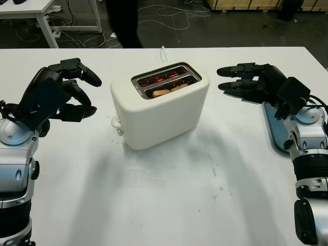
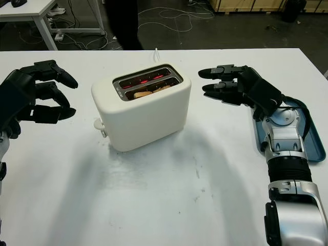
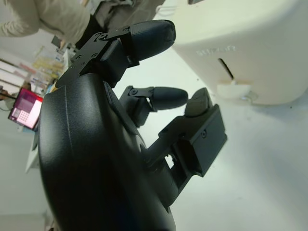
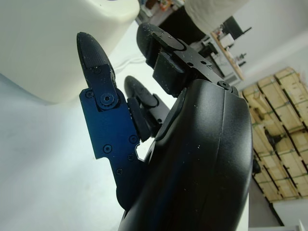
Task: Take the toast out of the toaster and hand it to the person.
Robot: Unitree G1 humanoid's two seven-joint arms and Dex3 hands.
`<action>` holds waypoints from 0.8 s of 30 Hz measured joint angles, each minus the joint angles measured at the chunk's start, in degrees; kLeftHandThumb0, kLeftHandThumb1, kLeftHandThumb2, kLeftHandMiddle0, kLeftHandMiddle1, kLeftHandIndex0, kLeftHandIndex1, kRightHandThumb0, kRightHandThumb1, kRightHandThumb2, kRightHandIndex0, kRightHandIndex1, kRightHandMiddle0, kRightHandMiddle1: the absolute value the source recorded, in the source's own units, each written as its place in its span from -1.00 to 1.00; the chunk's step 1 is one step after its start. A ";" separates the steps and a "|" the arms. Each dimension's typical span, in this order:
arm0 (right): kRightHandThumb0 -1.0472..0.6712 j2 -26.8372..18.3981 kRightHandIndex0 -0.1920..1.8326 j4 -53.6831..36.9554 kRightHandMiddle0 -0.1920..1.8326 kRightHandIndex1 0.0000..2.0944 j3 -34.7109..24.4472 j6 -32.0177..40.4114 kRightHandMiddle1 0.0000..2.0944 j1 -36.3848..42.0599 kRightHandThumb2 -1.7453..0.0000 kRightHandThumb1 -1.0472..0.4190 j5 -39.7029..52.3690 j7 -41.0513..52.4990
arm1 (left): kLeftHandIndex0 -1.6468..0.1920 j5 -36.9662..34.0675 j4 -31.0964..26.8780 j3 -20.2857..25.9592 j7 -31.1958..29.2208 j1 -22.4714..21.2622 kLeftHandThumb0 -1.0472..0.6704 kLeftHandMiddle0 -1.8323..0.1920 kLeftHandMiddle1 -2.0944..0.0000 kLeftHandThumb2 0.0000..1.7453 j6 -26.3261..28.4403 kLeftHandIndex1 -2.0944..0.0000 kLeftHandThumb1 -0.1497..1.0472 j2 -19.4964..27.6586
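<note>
Glowing red elements beside the toast (image 1: 165, 92) in the toaster (image 1: 160, 105) are clear of either empty hand: left hand (image 1: 61, 92), right hand (image 1: 251, 82).

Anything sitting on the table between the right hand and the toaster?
No. In the left eye view, only bare white table separates the open right hand from the toaster.

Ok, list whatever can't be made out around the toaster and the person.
- Toast: sunk in the toaster slot, its lower part hidden in the eye views.
- Person: cut off by the top edge beyond the table.
- Blue tray: partly covered by the right robot hand and its arm.
</note>
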 measured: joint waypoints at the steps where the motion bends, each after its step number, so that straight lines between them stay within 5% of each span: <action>1: -0.36 0.00 0.04 -0.14 -0.03 -1.00 0.00 0.01 -1.00 0.01 1.00 -0.68 0.00 0.00 | 0.23 -0.39 0.03 0.18 0.00 0.00 0.72 0.12 -0.59 0.17 -0.02 -0.44 -0.32 -0.08; 9: -0.36 0.00 0.04 -0.63 -0.03 -1.00 -0.01 0.02 -1.00 0.01 1.00 -0.69 0.02 0.01 | 0.15 -1.33 2.28 0.31 -0.02 0.03 0.47 0.05 -0.55 0.49 -5.06 -0.45 -0.58 -0.02; 18: -0.39 0.00 0.06 -0.62 -0.02 -0.99 0.00 0.01 -1.00 0.01 1.00 -0.69 -0.01 -0.03 | 0.13 -0.99 3.29 0.08 -0.54 0.45 -0.07 0.08 -0.48 0.85 -8.54 -0.42 -0.17 1.32; 24: -0.38 0.00 0.05 -0.50 -0.02 -0.99 0.01 -0.07 -1.00 0.01 1.00 -0.69 -0.08 -0.03 | 0.12 -0.97 5.78 0.05 -0.73 1.29 -0.24 0.03 -0.45 0.90 -12.69 -0.42 0.32 1.26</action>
